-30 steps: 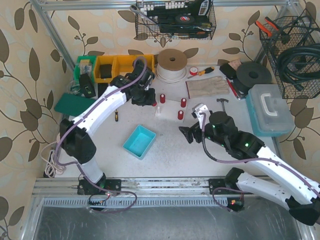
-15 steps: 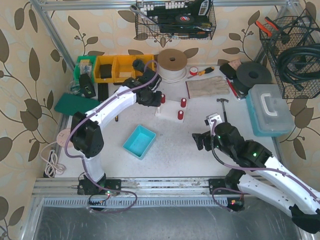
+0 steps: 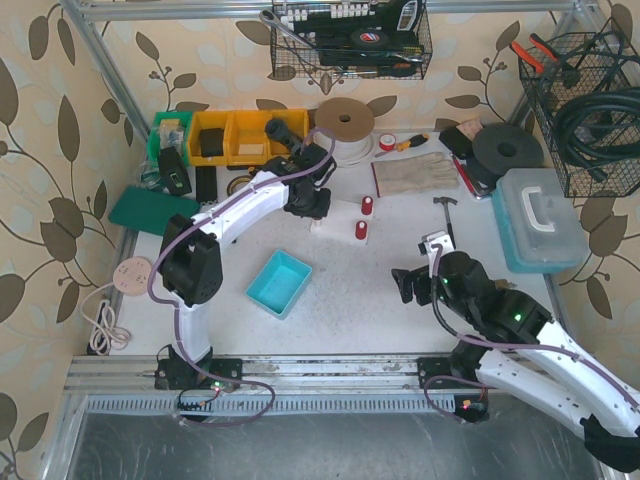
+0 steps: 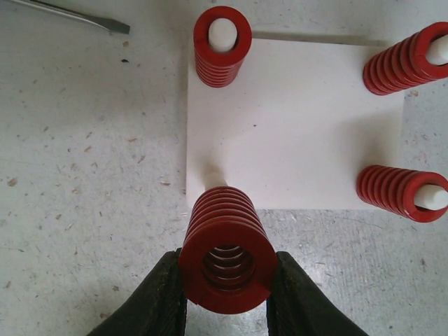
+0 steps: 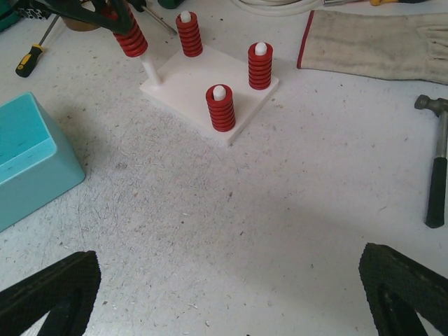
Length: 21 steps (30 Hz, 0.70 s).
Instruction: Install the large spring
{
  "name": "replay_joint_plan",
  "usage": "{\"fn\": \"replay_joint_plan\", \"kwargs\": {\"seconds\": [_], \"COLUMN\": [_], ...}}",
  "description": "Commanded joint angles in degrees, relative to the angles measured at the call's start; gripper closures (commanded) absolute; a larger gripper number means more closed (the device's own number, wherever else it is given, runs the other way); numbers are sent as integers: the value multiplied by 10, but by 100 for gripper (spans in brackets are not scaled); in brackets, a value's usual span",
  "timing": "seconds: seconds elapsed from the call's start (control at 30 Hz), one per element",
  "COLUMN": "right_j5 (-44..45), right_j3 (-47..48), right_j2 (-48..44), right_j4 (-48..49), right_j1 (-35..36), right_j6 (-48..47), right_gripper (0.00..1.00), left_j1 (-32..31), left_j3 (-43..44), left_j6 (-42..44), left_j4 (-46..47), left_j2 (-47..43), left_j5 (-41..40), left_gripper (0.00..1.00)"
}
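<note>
Seating step: left gripper [image 4: 225, 280] clamps the large spring [image 4: 226, 252] just above the 1 bare peg [image 5: 149, 70] on the white plate [image 4: 294, 126], 3 pegs loaded; next, centre bore, lower, release; right gripper [image 5: 227, 290] wide open, well apart.

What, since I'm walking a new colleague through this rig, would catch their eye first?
The large red spring clamped in the left gripper, held close above the one bare peg at a corner of the white plate. Next, three red springs already seated on the other pegs, and the right gripper, open, set back from the plate.
</note>
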Motion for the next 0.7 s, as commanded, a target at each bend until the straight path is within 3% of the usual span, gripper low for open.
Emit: {"fn": "replay_joint_plan", "kwargs": {"seconds": [0.0, 0.67], "right_j5": [15, 19], "right_j3": [-14, -9], "right_j2": [-12, -9], "right_j4": [-9, -15], "right_j1": [-2, -2], "right_j6": [18, 12], "right_gripper": [1, 1], "left_j1": [2, 3], "left_j3": [22, -1], "left_j6": [20, 33], "left_j4": [7, 23], "left_j2": [-8, 28], "left_j5": [-19, -22], "left_gripper": [100, 100]}}
